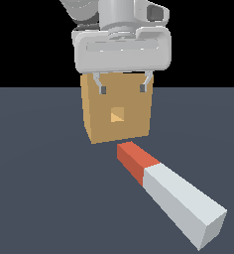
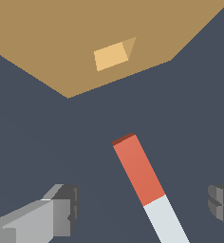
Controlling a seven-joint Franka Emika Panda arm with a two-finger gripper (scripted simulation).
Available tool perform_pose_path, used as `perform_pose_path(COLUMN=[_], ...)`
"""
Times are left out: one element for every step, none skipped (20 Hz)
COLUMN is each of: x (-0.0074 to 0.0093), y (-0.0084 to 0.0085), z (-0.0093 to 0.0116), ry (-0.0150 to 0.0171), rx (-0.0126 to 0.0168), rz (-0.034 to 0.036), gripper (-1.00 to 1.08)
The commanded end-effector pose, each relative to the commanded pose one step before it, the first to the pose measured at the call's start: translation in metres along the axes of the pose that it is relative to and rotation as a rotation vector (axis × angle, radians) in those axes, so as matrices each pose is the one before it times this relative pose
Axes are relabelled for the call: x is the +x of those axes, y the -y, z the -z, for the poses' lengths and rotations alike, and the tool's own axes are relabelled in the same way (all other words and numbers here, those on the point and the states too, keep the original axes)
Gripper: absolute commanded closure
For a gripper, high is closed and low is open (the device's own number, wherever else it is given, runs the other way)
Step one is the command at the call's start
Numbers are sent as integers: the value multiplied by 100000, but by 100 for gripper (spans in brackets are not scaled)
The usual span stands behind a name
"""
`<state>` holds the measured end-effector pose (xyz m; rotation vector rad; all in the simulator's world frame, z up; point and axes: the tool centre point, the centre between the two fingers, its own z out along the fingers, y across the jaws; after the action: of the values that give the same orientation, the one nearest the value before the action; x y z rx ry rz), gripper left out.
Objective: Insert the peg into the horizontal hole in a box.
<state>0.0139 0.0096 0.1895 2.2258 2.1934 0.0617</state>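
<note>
Dark floor (image 1: 39, 198) | jaws spread, empty | peg (image 2: 140, 173) white end cut off | box (image 1: 116, 111) top hidden

We see a matt, smooth tan box (image 1: 116, 109), a matt peg (image 1: 171, 193), and a pale, plastic-looking pincer (image 1: 123, 89).

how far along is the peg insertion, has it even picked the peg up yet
Nothing looks done yet: the peg lies flat on the floor, its red end toward the box but short of it, and the hole is empty. In hand: the gripper hangs open above, holding nothing, with the peg between its fingers in the wrist view. Left: descend, grasp the peg, lift, align with the hole and push in.
</note>
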Motion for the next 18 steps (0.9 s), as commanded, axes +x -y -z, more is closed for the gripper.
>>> perform_pose_path(x=[-1, -42, -19, -65, -103, -131, -157, -188, -218, -247, -278, -308, -338, -371, -402, -435, -469, -504], y=[-1, -4, -10, -18, -26, -33, -41, -49, -57, -65, -73, -81, -90, -99, -109, -118, -129, -139], z=[-1, -9, -34, -56, -77, -99, -122, -144, -167, -190, -213, -237, -261, -285, -310, -336, -362, -389], ry=[0, 0, 3, 2, 3, 4, 5, 6, 7, 8, 9, 10, 10, 11, 12, 13, 15, 16], rx=[0, 0, 13, 21, 27, 36, 44, 52, 60, 68, 77, 85, 94, 102, 111, 121, 130, 139], rz=[0, 0, 169, 228, 300, 389, 481, 567, 656, 747, 837, 929, 1025, 1117, 1216, 1315, 1418, 1521], gripper=[-92, -92, -92, -92, -92, -92, -92, -92, -92, -92, -92, -92, -92, -92, -92, -92, -92, -92])
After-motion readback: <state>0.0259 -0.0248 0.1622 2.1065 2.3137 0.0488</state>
